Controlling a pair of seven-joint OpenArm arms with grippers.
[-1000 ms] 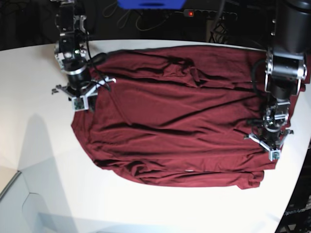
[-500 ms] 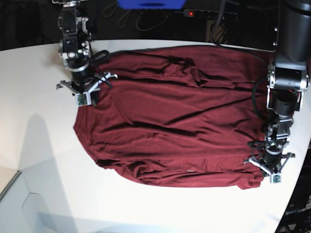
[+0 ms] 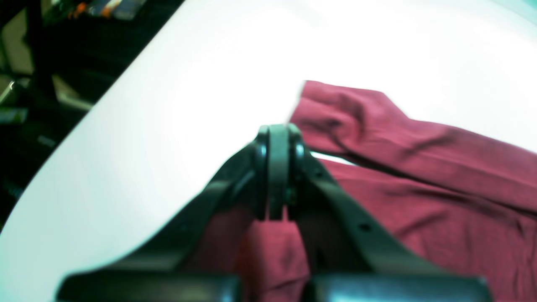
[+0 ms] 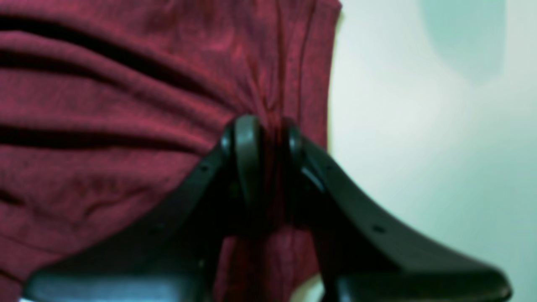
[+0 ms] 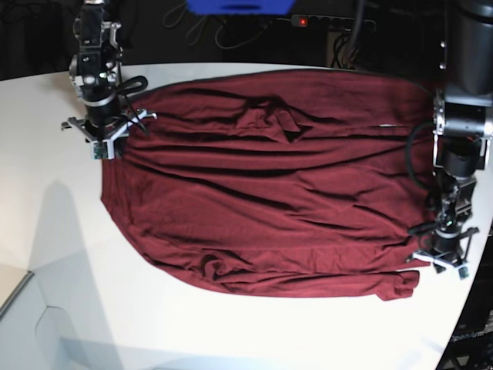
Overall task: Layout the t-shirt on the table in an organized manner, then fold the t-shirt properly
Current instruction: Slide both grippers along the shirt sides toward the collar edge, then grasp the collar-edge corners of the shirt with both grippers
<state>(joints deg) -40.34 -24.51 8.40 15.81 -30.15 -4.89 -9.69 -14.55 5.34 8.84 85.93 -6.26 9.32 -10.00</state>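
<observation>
Two arms pin the t-shirt (image 5: 262, 193) at opposite ends, and it lies spread wide across the middle of the white table (image 5: 46, 231) in the base view, wrinkled in long horizontal folds. At the upper left of that frame the right gripper (image 5: 104, 139) sits on the shirt's corner; at the lower right the left gripper (image 5: 447, 258) sits at the opposite edge, near the table's rim. From up there you can't read the jaws (too small).

The wrist cameras settle it. Right wrist view: the right gripper (image 4: 268, 134) is clamped on a bunched ridge of t-shirt (image 4: 126, 105) fabric at frame centre, bare table (image 4: 419, 147) to its right. Left wrist view: the left gripper (image 3: 277, 142) has its jaws pressed together, t-shirt (image 3: 419, 167) cloth lying beneath and to the right, bright table (image 3: 168, 105) at left; whether fabric sits between the tips I cannot tell.
</observation>
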